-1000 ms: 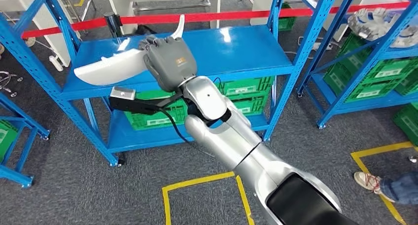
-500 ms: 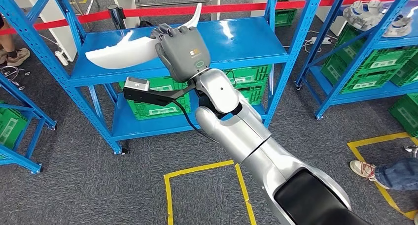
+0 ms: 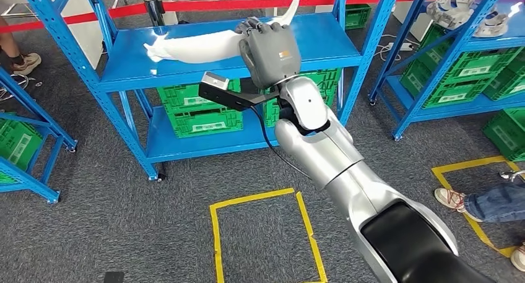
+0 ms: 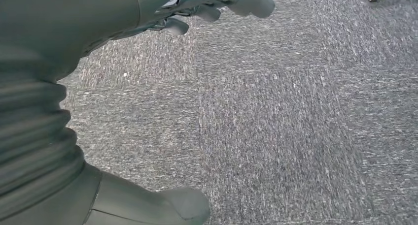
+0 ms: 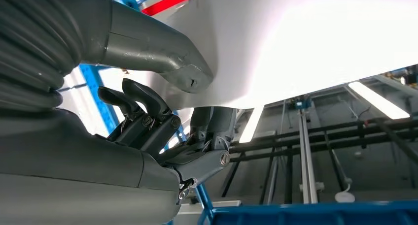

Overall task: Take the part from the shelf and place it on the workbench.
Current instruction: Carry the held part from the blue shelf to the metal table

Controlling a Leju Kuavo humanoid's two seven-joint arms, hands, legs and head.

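Note:
The part (image 3: 198, 47) is a long, curved white piece with an upturned tip. My right hand (image 3: 269, 54) grips it near that tip and holds it just over the top of the blue shelf (image 3: 322, 44). In the right wrist view the thumb (image 5: 148, 52) presses on the white part (image 5: 296, 48) with the dark fingers (image 5: 143, 107) curled under it. My left hand (image 4: 217, 1) hangs over grey carpet, fingers apart, holding nothing.
Green crates (image 3: 198, 119) sit on the shelf's lower level. A second blue rack (image 3: 470, 54) at the right holds more crates and metal parts (image 3: 464, 10). Red barrier tape (image 3: 204, 4) runs behind. Yellow floor marks (image 3: 260, 233) lie below; a person's feet (image 3: 477, 202) stand at the right.
The whole picture has shifted, so the camera moved. Against the shelf, my right hand and the part have gone rightward; the part's wide end now lies further in over the shelf top, not so near its left edge.

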